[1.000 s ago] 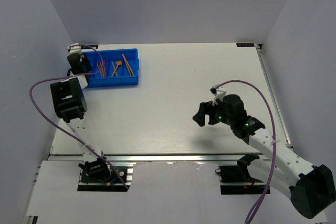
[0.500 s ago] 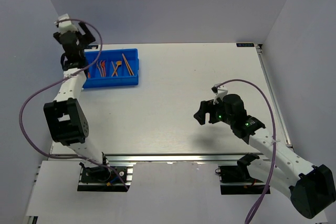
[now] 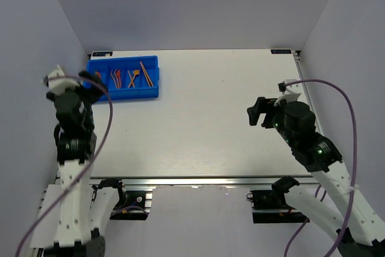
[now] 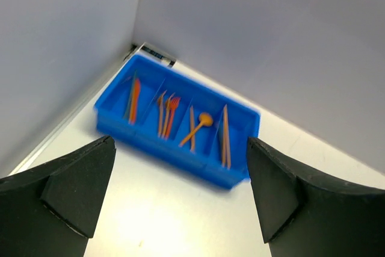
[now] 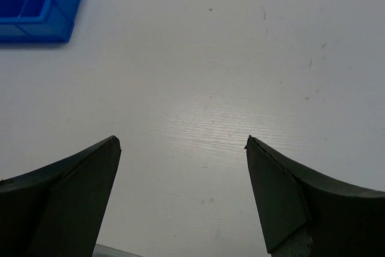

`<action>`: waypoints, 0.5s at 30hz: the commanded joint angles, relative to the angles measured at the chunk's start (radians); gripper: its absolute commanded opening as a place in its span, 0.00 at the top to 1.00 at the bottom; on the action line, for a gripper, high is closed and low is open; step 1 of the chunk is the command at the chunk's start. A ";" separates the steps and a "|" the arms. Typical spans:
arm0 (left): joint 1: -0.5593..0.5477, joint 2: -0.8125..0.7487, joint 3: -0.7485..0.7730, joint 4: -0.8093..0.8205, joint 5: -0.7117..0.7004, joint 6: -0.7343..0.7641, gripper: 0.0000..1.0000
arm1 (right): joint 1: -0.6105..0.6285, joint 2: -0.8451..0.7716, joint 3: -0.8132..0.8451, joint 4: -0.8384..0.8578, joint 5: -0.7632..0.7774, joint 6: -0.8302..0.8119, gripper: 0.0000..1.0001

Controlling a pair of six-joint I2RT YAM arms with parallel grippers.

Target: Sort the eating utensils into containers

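The bright blue tray [image 3: 151, 77] stands at the table's far left corner. Several orange and red utensils [image 3: 133, 77] lie in its compartments. In the left wrist view the tray [image 4: 243, 117] holds red-orange pieces at the left [image 4: 133, 97], forks [image 4: 168, 114], a spoon [image 4: 199, 125] and sticks [image 4: 225, 128]. My left gripper [image 3: 90, 82] is open and empty, raised just in front of the tray's left end [image 4: 180, 141]. My right gripper [image 3: 257, 112] is open and empty above bare table at the right [image 5: 180, 142]. I see no utensils outside the tray.
Grey walls close in the table at the left, back and right. The tray's corner [image 5: 57, 19] shows at the top left of the right wrist view. The white tabletop [image 3: 204, 106] spreads between the arms.
My left arm has drawn back from over the tray's left end toward the near left. My right arm has shifted to the right and a little farther from the table's middle.
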 commanded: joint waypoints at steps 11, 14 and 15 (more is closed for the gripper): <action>-0.047 -0.498 -0.353 -0.206 -0.080 -0.032 0.02 | -0.002 -0.217 -0.028 -0.171 0.065 -0.007 0.11; -0.054 -0.496 -0.367 -0.201 -0.109 -0.041 0.02 | -0.002 -0.219 -0.052 -0.142 0.037 0.014 0.10; -0.081 -0.498 -0.367 -0.204 -0.128 -0.044 0.02 | -0.002 -0.209 -0.054 -0.139 0.035 0.017 0.10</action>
